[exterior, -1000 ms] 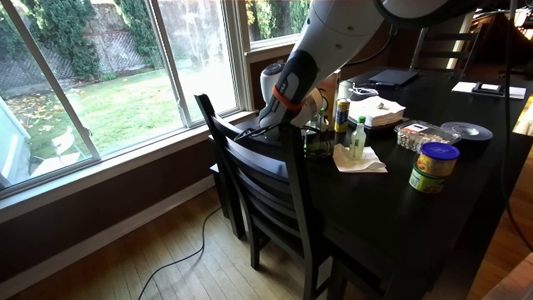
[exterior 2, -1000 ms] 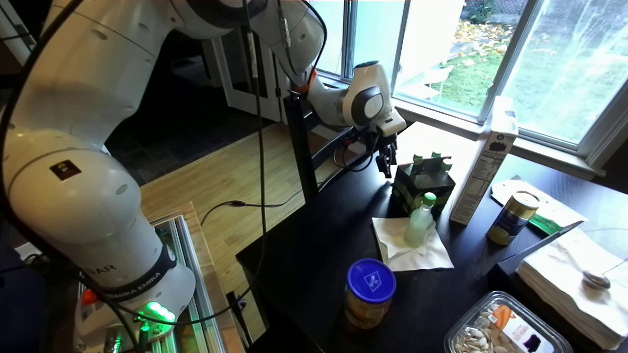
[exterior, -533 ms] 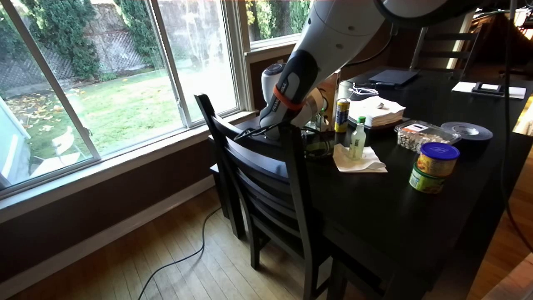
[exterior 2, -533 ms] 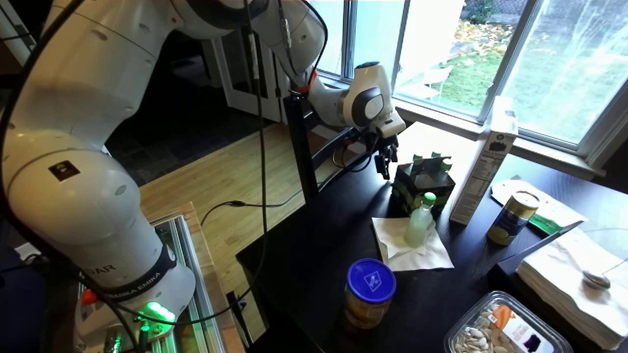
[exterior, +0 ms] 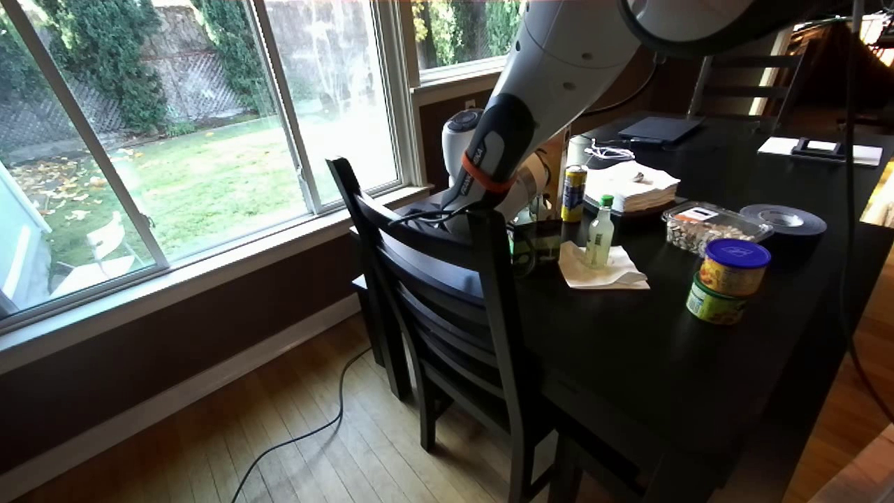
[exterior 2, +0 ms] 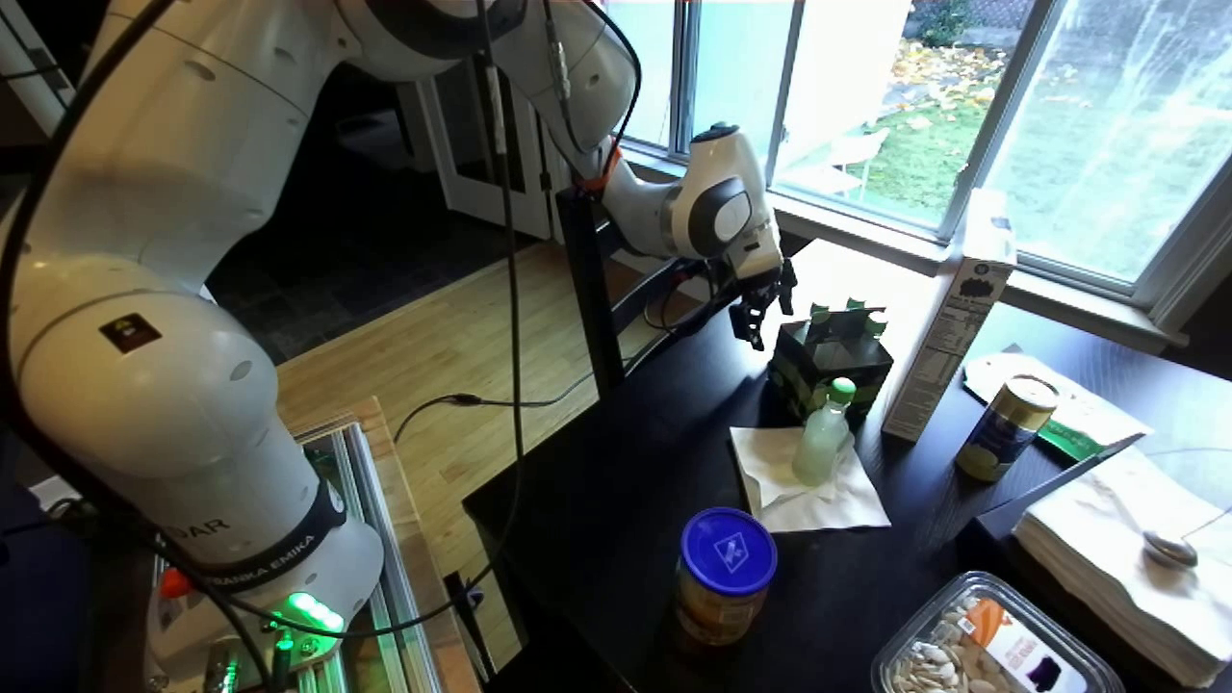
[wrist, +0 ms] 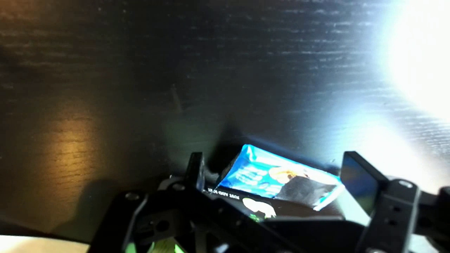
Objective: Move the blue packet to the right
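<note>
A small shiny blue packet (wrist: 253, 174) with pale lettering and a dark shaded corner shows in the wrist view. It sits against or close beside the black bottle carton (wrist: 232, 196). I cannot see the packet in either exterior view. My gripper (wrist: 276, 168) is open, with one of its fingers on each side of the packet. The right finger (wrist: 362, 182) is close to the packet's right end; I cannot tell if they touch. In an exterior view the gripper (exterior 2: 770, 318) hangs just beyond the carton (exterior 2: 833, 361), on the window side.
A bottle with a green cap (exterior 2: 823, 443) stands on a napkin (exterior 2: 760, 481). A tall box (exterior 2: 948, 327), a can (exterior 2: 1006, 428) and a lidded tub (exterior 2: 727, 568) stand on the dark table. A chair back (exterior: 433, 265) is close to the arm.
The hand has turned and shifted slightly, and its two fingers now show spread apart in an exterior view. The other things on the table have not moved.
</note>
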Available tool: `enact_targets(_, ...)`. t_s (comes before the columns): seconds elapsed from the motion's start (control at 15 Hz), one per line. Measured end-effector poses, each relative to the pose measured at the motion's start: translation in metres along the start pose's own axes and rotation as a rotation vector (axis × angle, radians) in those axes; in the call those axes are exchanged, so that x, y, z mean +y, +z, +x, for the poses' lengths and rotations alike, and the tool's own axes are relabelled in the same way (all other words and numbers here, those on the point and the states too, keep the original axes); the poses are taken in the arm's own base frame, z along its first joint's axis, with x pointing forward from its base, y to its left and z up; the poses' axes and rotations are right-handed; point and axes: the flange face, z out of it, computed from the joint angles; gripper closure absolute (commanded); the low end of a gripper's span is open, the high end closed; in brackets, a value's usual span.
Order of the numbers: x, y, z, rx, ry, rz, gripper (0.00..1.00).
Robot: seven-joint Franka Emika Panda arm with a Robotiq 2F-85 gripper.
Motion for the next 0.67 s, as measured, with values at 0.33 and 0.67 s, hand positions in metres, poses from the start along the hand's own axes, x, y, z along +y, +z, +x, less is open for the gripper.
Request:
enact_targets(0.33, 0.0027, 0.0055, 0.0012, 0.025, 0.082, 0.000, 0.28)
enact_targets(0.67, 0.0030, 0.0057, 0.0020, 0.039, 0.120, 0.001, 0.48)
